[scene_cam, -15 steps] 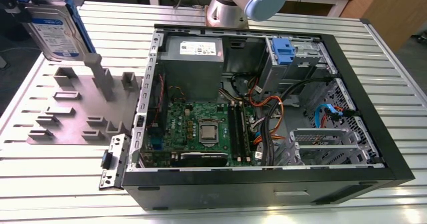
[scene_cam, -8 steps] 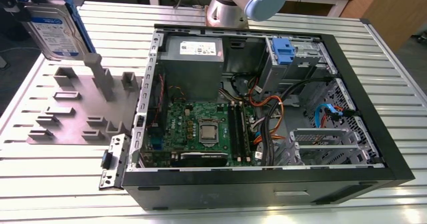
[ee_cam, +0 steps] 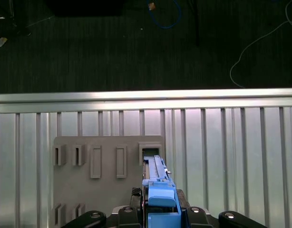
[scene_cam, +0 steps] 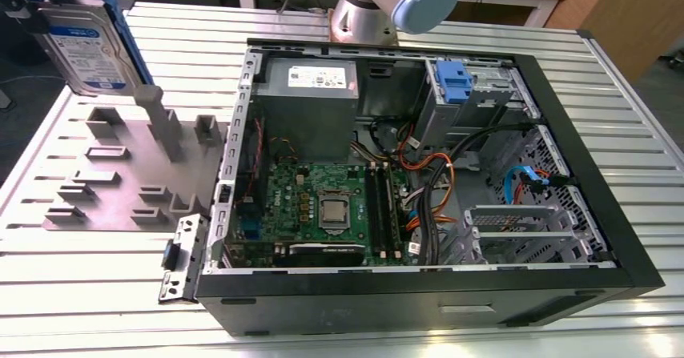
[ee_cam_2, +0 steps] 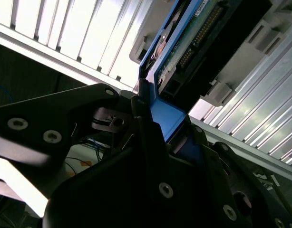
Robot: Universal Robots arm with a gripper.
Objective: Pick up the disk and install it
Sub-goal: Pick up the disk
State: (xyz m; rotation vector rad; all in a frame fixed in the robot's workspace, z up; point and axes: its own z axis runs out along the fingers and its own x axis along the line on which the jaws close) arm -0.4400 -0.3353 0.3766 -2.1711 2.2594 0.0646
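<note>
Ribbed aluminium table [scene_cam: 96,294] carrying an open black computer case [scene_cam: 577,94] with its green circuit board exposed, in the centre and right of the exterior view. At the upper left of that view, the flat silver-grey disk with a white-and-blue label and blue side rails [scene_cam: 91,50] stands on edge above a grey slotted holder plate [scene_cam: 107,182]. In both wrist views, the black gripper [ee_cam: 161,205] [ee_cam_2: 162,128] has its jaws clamped on the disk's blue rail.

Flat silver-grey metal disk [scene_cam: 88,46] with glossy label [scene_cam: 94,63] and smooth blue plastic rails [ee_cam: 161,194]; ribbed bare-metal table [scene_cam: 96,294] shines; grey plastic fixture plate [scene_cam: 112,162] looks matt.
</note>
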